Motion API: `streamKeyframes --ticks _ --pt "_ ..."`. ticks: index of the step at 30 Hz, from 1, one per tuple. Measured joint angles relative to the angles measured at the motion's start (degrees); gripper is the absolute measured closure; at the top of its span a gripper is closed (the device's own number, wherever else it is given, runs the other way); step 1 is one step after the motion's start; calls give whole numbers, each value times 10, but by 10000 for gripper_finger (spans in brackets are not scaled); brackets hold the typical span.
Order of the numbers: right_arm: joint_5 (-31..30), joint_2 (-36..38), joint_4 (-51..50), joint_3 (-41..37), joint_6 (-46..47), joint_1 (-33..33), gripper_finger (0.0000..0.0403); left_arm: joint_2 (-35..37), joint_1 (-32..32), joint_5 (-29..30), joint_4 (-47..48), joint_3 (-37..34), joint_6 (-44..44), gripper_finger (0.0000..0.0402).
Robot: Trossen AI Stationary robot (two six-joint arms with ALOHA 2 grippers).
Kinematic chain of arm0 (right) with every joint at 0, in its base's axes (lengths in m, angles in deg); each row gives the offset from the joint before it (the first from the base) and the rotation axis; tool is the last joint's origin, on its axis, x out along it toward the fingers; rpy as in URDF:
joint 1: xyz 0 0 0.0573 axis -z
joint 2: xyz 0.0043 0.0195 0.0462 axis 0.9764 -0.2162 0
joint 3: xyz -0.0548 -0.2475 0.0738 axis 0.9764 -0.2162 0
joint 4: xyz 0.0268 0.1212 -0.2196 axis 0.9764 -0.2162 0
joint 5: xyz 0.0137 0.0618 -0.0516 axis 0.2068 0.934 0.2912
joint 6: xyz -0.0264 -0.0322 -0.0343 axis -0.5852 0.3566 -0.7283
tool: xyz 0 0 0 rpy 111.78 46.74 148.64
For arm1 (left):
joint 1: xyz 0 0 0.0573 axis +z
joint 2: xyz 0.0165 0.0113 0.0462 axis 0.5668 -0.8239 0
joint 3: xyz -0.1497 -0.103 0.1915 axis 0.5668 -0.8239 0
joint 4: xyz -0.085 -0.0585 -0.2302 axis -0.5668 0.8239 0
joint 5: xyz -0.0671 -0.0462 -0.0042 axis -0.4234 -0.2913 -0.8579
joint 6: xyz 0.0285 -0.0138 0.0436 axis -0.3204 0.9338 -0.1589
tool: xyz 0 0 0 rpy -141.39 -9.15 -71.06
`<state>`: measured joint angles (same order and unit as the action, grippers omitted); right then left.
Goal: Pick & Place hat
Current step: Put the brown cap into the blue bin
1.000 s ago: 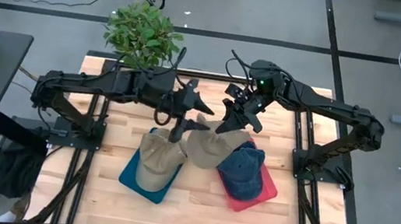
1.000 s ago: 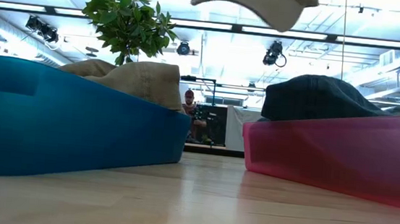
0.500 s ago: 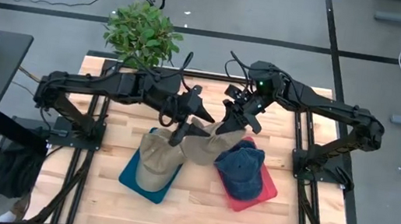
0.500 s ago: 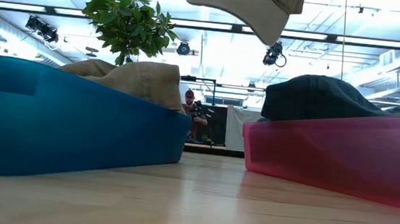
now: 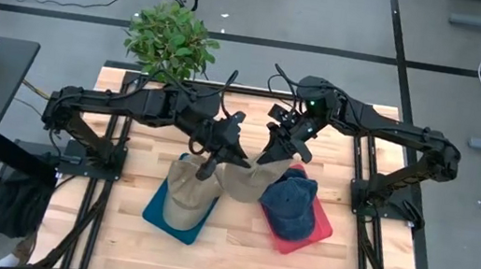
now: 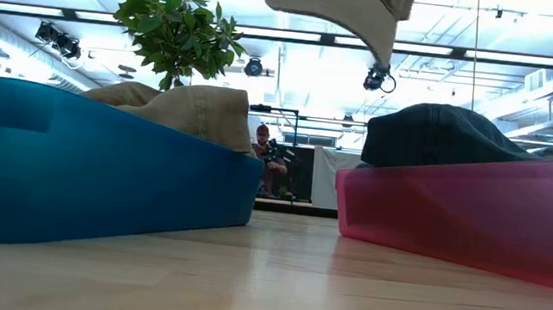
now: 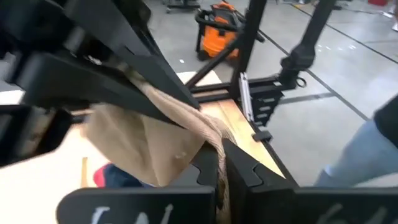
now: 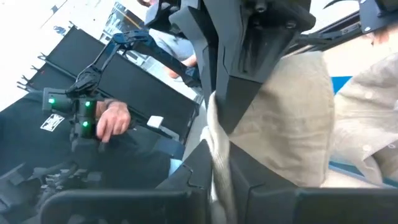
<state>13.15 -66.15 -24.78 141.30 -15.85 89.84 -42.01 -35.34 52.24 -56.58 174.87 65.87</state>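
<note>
A beige hat (image 5: 239, 180) hangs in the air between my two grippers, over the gap between the blue bin (image 5: 159, 213) and the red bin (image 5: 319, 232); in the low view it (image 6: 340, 5) floats high above both bins. My left gripper (image 5: 219, 155) is shut on its left side and my right gripper (image 5: 273, 149) on its far right side. Another beige hat (image 5: 187, 193) lies in the blue bin. A dark blue hat (image 5: 289, 203) lies in the red bin. My left gripper pinches a bunched edge of the beige hat (image 7: 210, 132) between its two fingers, coming from the table's left and slanting down. The hat is lifted clear and sags away from the fingers. My right gripper pinches a gathered edge of the hat (image 8: 213, 134) between its two fingers, coming from the far right and slanting down. The hat hangs clear of the bins.
A potted plant (image 5: 171, 40) stands at the table's far left. The two bins lie side by side on the near half of the wooden table (image 5: 234, 247). A person's hand (image 8: 112, 121) and leg (image 7: 367, 155) show beyond the table.
My left gripper has moved toward the table's near side. The beige hat has shifted a little toward the blue bin and bunched narrower; its lower side hangs further down than before.
</note>
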Motion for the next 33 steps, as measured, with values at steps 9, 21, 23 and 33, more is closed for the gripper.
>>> streamKeyframes --ticks 9,21,23,33 --pt "46 1 0 0 45 -1 330 4 -23 -22 74 0 1 397" --pt "71 1 -8 0 45 -1 209 63 -78 -39 169 -1 48 399" --pt "71 1 -11 0 44 -1 197 76 -95 -26 194 -1 59 399" --pt "59 1 -14 0 45 -1 185 98 -157 97 263 -2 108 400"
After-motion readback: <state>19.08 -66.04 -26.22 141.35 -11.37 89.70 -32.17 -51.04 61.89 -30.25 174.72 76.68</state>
